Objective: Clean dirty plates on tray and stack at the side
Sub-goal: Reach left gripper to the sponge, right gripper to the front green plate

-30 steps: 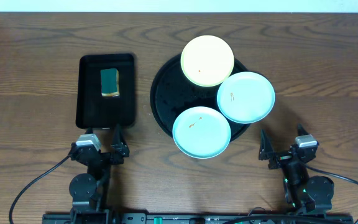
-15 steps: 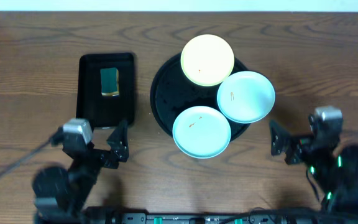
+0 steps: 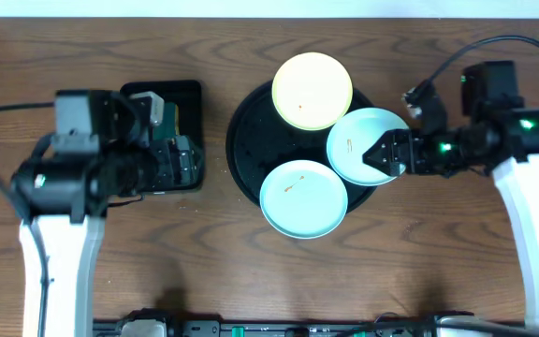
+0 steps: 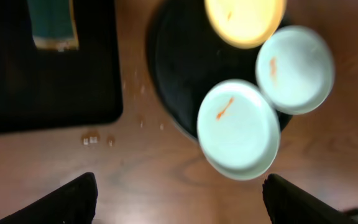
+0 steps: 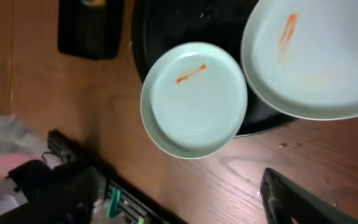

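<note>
**Overhead:** the round tray (image 3: 246,150) carries a yellow plate (image 3: 313,90), a right teal plate (image 3: 358,140) and a near teal plate (image 3: 303,198), all overhanging its rim. The left gripper (image 3: 187,164) hangs over a rectangular tray (image 3: 185,92); the right gripper (image 3: 377,154) hangs above the right teal plate's edge.

**Left wrist:** jaws wide apart above bare table; the near teal plate (image 4: 238,127) shows an orange smear (image 4: 224,107).

**Right wrist:** jaws likewise apart; both teal plates are smeared.
</note>
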Robot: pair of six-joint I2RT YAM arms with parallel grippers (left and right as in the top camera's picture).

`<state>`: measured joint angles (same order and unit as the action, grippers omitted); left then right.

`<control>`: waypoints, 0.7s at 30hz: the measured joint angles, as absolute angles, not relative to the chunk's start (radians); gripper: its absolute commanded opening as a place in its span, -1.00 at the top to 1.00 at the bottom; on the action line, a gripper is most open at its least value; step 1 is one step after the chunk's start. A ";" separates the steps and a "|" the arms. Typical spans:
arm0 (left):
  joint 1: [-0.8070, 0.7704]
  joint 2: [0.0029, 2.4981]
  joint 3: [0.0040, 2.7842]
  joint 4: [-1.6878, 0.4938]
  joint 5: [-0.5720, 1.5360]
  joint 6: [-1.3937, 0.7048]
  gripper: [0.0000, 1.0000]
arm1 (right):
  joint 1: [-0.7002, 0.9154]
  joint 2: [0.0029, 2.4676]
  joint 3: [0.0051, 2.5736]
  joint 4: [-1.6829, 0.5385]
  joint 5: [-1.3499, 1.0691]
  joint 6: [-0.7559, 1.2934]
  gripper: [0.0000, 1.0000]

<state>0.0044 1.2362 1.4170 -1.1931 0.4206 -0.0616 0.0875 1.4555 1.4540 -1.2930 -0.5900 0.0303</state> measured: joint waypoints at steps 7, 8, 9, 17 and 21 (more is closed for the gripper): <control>0.004 1.399 1.414 -1.245 0.406 -0.050 -0.66 | 0.250 1.459 1.275 -1.149 -0.376 0.208 -0.99; 0.004 1.421 1.413 -1.248 0.404 -0.050 -0.67 | 0.276 1.459 1.235 -1.105 -0.358 0.243 -0.98; 0.004 1.440 1.413 -1.249 0.404 -0.049 -0.66 | 0.295 1.460 1.203 -1.068 -0.348 0.273 -0.65; 0.004 1.491 1.412 -1.250 0.393 -0.047 -0.66 | 0.439 1.459 0.970 -0.846 -0.261 0.542 0.30; 0.004 1.491 1.412 -1.252 0.393 -0.047 -0.66 | 0.520 1.460 0.871 -0.737 -0.240 0.696 0.37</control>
<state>0.0044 1.4906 1.4124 -1.2522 0.3931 -0.0475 0.5198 1.4597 0.8711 -0.7368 -0.2401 0.6960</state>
